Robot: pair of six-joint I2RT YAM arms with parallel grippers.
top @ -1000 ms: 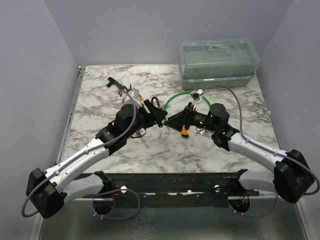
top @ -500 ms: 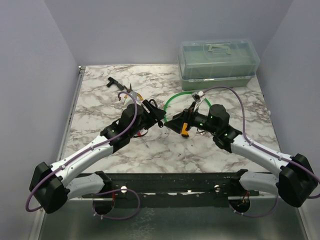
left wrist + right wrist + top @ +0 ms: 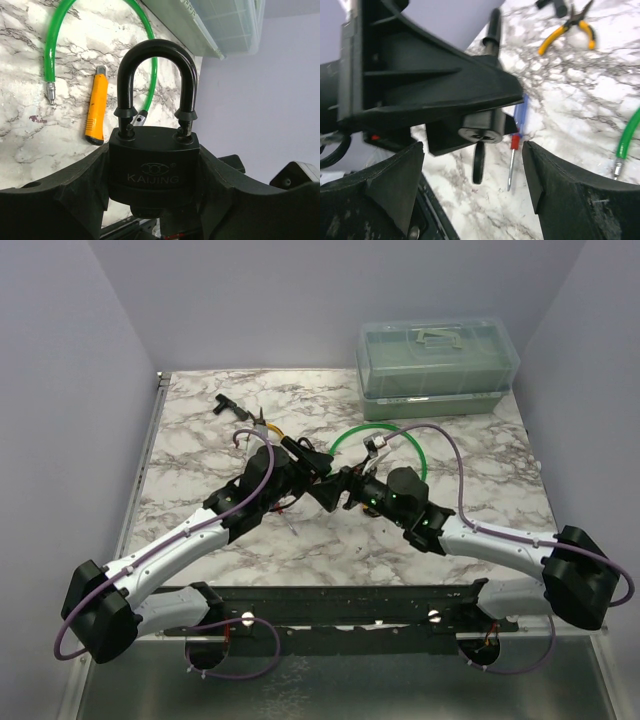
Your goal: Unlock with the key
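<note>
My left gripper (image 3: 154, 176) is shut on the body of a black padlock (image 3: 150, 150). The lock is held upright, its shackle (image 3: 155, 50) closed at both legs. In the top view the padlock (image 3: 306, 455) is off the table, near the middle. The right wrist view looks at the padlock's underside (image 3: 480, 132). The key (image 3: 478, 162) sticks out of it, edge-on and dark. My right gripper (image 3: 471, 172) is open, one finger on each side of the key, touching neither it nor the lock. From above, the right gripper (image 3: 337, 490) sits close against the left one.
A blue-and-red screwdriver (image 3: 515, 150) lies on the marble below the lock. Yellow-handled pliers (image 3: 570, 30) lie farther off. An orange utility knife (image 3: 96, 107) lies inside a green cable loop (image 3: 350, 435). A pale green toolbox (image 3: 438, 365) stands at the back right.
The right arm has swung left, bringing its gripper up to the padlock, and its jaws have widened. The left arm has shifted slightly while keeping the padlock.
</note>
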